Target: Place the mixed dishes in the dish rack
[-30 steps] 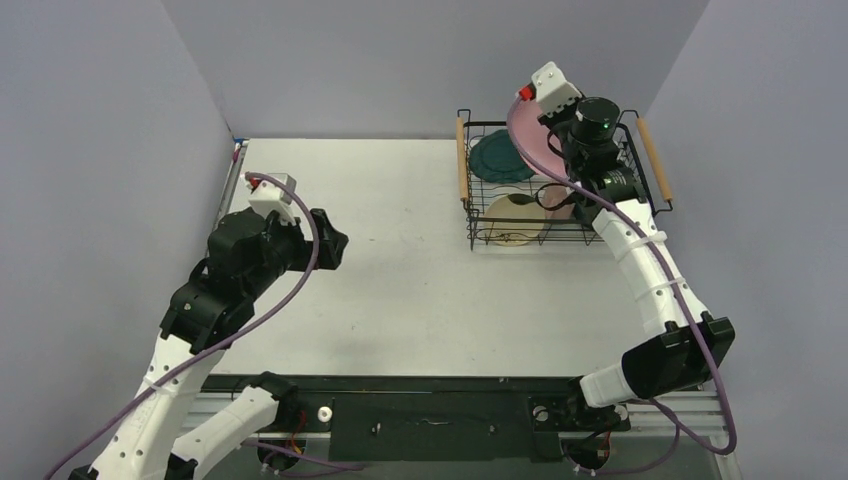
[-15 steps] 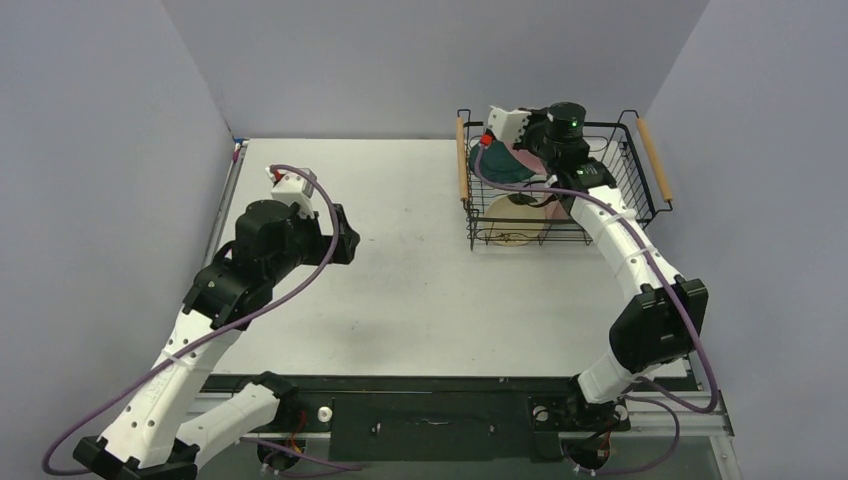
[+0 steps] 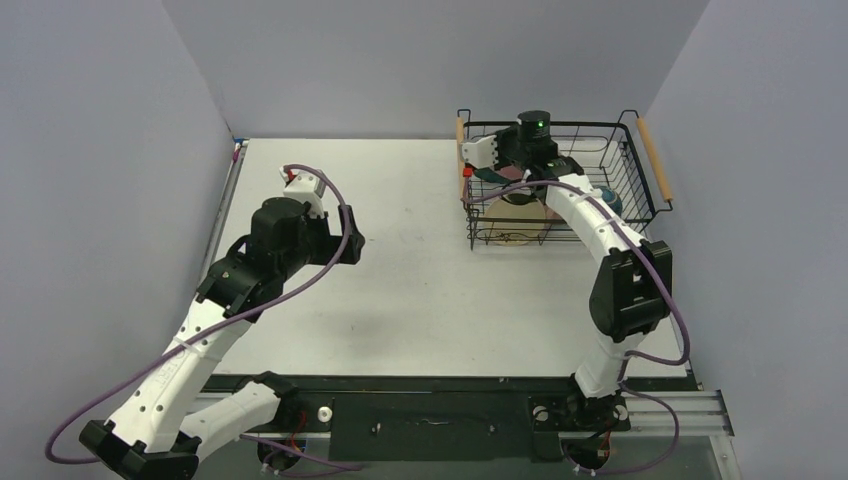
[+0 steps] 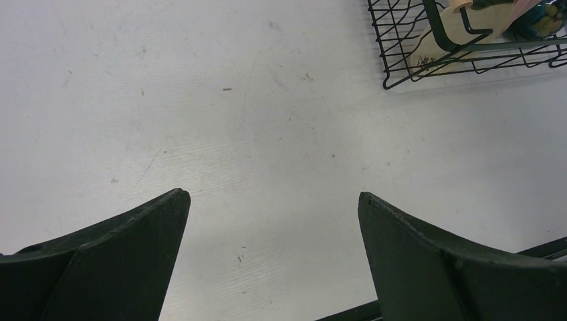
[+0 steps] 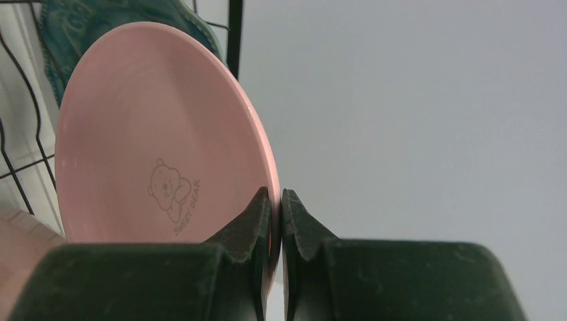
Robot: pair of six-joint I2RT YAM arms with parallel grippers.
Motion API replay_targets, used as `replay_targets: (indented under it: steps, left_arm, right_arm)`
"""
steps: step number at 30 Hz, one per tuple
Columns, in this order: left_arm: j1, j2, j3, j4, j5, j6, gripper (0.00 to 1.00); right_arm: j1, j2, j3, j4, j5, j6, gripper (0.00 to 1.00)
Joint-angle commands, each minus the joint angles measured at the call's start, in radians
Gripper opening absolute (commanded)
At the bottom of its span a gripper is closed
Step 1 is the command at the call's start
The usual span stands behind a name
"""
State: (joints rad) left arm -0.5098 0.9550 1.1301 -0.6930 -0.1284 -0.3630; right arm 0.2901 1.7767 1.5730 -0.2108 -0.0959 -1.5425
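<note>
Inside the left end of the dish rack [image 3: 600, 126], the right gripper [image 5: 275, 200] pinches the rim of the pink round plate [image 5: 147, 134], one finger pressed on each face. That plate stands on edge, spreading away from the fingertips with its back just beside the teal scalloped plate [image 5: 100, 17]; whether its far edge rests on the wires I cannot tell, and letting go likely turns on that. Its arm stretches far forward, wrist turned across the basket. Over bare table [image 4: 200, 100], the left gripper [image 4: 273, 195] hangs spread wide and empty, well apart from the rack.
</note>
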Motion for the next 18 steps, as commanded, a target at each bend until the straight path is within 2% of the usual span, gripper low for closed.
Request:
replay_targets:
  steps: [1, 7, 15, 18]
  left_arm:
    - [-0.006, -0.001, 0.009, 0.052, -0.019, -0.011, 0.97]
    - [-0.006, 0.002, 0.0, 0.051, -0.025, -0.011, 0.97]
    - [-0.01, 0.002, -0.011, 0.052, -0.039, -0.008, 0.97]
    - [-0.014, 0.0, -0.013, 0.055, -0.04, -0.008, 0.97]
  right_arm:
    - [0.006, 0.029, 0.057, -0.003, -0.06, -0.081, 0.0]
    - [0.013, 0.071, 0.055, -0.013, -0.095, -0.14, 0.0]
    - [0.034, 0.11, -0.015, 0.088, -0.048, -0.195, 0.0]
    - [0.035, 0.117, -0.024, 0.074, -0.058, -0.202, 0.0]
